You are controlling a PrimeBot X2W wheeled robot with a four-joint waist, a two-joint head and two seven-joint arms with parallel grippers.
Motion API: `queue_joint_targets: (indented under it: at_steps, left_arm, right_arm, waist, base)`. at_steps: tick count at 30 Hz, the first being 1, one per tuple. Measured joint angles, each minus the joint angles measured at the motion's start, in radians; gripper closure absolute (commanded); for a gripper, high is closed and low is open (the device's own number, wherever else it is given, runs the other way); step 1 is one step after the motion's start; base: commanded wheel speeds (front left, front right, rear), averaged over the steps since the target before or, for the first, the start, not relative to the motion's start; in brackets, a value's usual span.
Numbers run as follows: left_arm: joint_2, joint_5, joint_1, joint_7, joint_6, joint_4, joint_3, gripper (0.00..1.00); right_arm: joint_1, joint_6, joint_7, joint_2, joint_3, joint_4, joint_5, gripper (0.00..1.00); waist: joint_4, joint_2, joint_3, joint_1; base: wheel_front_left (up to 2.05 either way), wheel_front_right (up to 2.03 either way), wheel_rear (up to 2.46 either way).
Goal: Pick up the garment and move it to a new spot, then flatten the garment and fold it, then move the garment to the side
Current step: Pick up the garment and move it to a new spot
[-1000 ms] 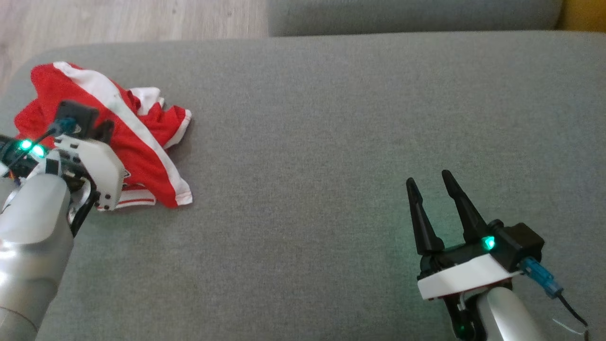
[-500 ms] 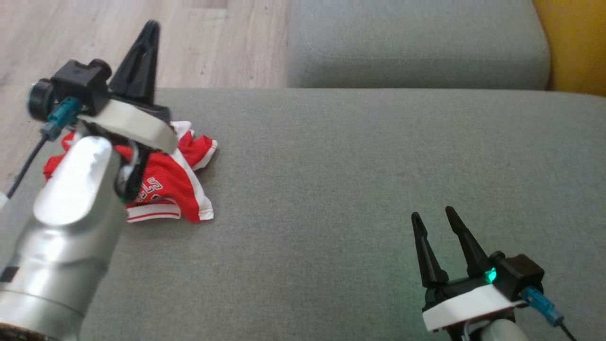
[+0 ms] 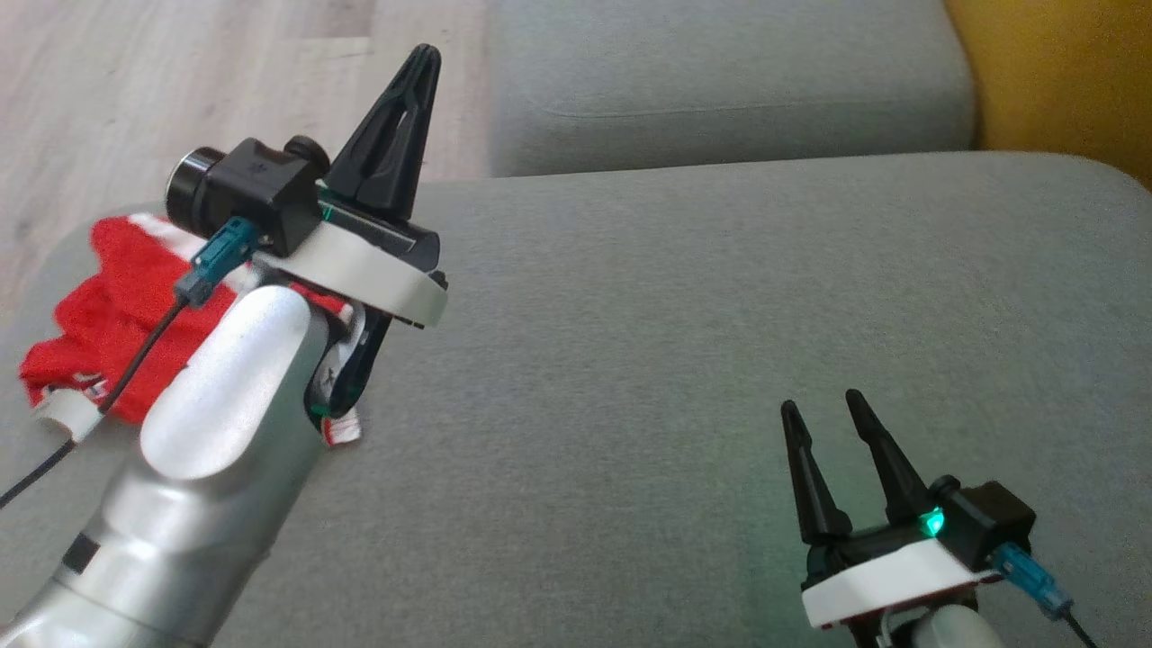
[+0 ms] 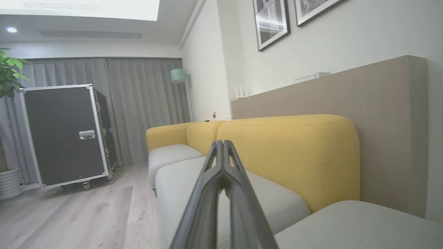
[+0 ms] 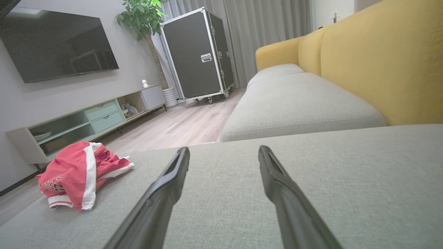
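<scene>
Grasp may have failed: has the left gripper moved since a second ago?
Yes. The left gripper has lifted up off the red garment, which lies on the grey cushion; it is shut, empty.

You're working on a grey seat cushion (image 3: pixel 675 360). The red-and-white garment (image 3: pixel 90 288) lies on it in a crumpled heap, at the far-left rounded corner near the edge. A second grey cushion (image 3: pixel 720 81) butts against its far side.

Grey-and-yellow sofa (image 5: pixel 301 100), pale wood floor (image 5: pixel 180 128), grey curtains (image 4: pixel 138 103)
</scene>
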Motion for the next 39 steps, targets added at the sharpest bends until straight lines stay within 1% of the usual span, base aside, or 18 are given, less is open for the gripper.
queue_joint_targets:
  at_steps: [3,7,11,12,13,14,15,18,20,23,26,28,34,38,39]
  left_arm:
    - [0.012,0.014,0.005,0.022,0.012,-0.014,-0.009,1.0]
    - [0.006,0.014,0.057,0.029,0.022,-0.025,-0.032,1.0]
    - [-0.001,0.017,0.125,0.018,0.048,-0.022,-0.057,1.0]
    - [0.0,0.019,0.139,0.009,0.058,-0.019,-0.058,0.56]
    - [0.003,0.027,0.152,-0.001,0.072,-0.016,-0.057,0.1]
    - [0.006,0.028,0.164,-0.01,0.086,-0.013,-0.054,0.0]
    - [0.006,0.028,0.164,-0.01,0.086,-0.013,-0.054,0.0]
    - [0.028,0.028,0.208,-0.022,0.124,0.001,-0.044,0.0]
    - [0.048,0.028,0.252,-0.041,0.153,0.001,-0.02,0.0]
    - [0.071,0.012,0.339,-0.065,0.188,-0.004,0.009,0.0]
    - [0.082,-0.001,0.448,-0.09,0.212,-0.021,0.023,0.0]
    - [0.082,-0.01,0.522,-0.1,0.24,-0.028,0.044,0.0]
    - [0.065,-0.002,0.66,-0.114,0.281,-0.055,0.09,0.0]
    - [0.037,0.036,0.695,-0.114,0.28,-0.079,0.151,0.0]
    - [0.023,0.055,0.707,-0.114,0.275,-0.083,0.175,0.0]
  right_arm:
    - [-0.001,0.0,0.0,0.0,0.003,-0.002,0.004,0.0]
    - [-0.001,0.0,0.0,0.0,-0.004,-0.01,0.004,0.0]
    - [-0.003,0.0,0.0,0.0,-0.026,-0.023,0.004,0.0]
    - [-0.003,0.0,0.0,0.0,-0.03,-0.027,0.004,0.0]
    - [-0.003,0.0,0.0,0.0,-0.032,-0.033,0.004,0.0]
    - [-0.003,0.0,0.0,0.0,-0.033,-0.038,0.004,0.0]
    - [-0.003,0.0,0.0,0.0,-0.033,-0.038,0.004,0.0]
    - [-0.003,0.0,0.0,0.0,-0.035,-0.053,0.003,0.0]
    - [-0.003,0.0,0.0,0.0,-0.037,-0.065,0.003,0.0]
    - [-0.002,0.0,-0.003,0.0,-0.04,-0.078,0.003,0.0]
    - [0.0,0.0,-0.003,0.0,-0.037,-0.082,0.003,0.0]
    - [0.003,0.0,-0.003,0.0,-0.038,-0.082,0.003,0.0]
    - [0.041,0.0,-0.003,0.0,-0.037,-0.072,0.003,0.0]
    - [0.052,0.0,-0.003,0.001,-0.017,-0.051,-0.001,0.0]
    - [0.052,0.0,-0.003,0.001,-0.01,-0.05,-0.001,0.0]
  waist:
    - [-0.036,0.0,0.004,0.0]
    - [-0.076,0.0,0.01,0.0]
    - [-0.084,0.0,0.012,0.0001]
    - [-0.08,0.0,0.01,0.0]
    - [-0.075,0.0,0.009,0.0]
    - [-0.068,0.0,0.007,0.0]
    - [-0.068,0.0,0.007,0.0]
    - [-0.042,0.0,0.0,0.0]
    - [-0.021,0.0,-0.005,0.0]
    - [0.015,0.0,-0.015,0.0]
    - [0.051,0.0,-0.026,0.0]
    - [0.076,0.0,-0.032,0.0]
    - [0.144,0.0,-0.049,0.0]
    - [0.17,0.0,-0.061,-0.0001]
    - [0.176,0.0,-0.065,-0.0001]
  base:
    - [0.0,0.0,0.0]
    - [0.0,0.0,0.0]
    - [0.0,0.0,0.0]
    - [0.0,0.0,0.0]
    - [0.0,0.0,0.0]
    - [0.0,0.0,0.0]
    - [0.0,0.0,0.0]
    - [0.0,0.0,0.0]
    - [0.0,0.0,0.0]
    - [0.0,0.0,0.0]
    - [0.0,0.0,0.0]
    - [0.0,0.0,0.0]
    - [0.0,0.0,0.0]
    - [0.0,0.0,0.0]
    - [0.0,0.0,0.0]
